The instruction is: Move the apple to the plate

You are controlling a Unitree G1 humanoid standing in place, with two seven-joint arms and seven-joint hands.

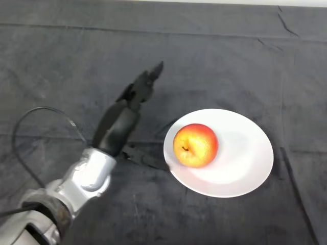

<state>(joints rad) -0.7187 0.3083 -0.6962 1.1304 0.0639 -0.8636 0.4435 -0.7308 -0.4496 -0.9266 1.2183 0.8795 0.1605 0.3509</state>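
Resting on the plate (240,176), the apple (195,145) lies right of the open hand (134,97).

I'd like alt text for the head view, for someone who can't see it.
A red-and-yellow apple sits on the left part of a white plate on a dark cloth. To the plate's left, the black robot hand on its silver-grey arm is open, holding nothing and clear of the apple.

The silver-grey left arm is extended from the lower left of the frame toward the centre. The black hand (130,104) is held open, fingers (153,71) stretched straight toward the upper centre.
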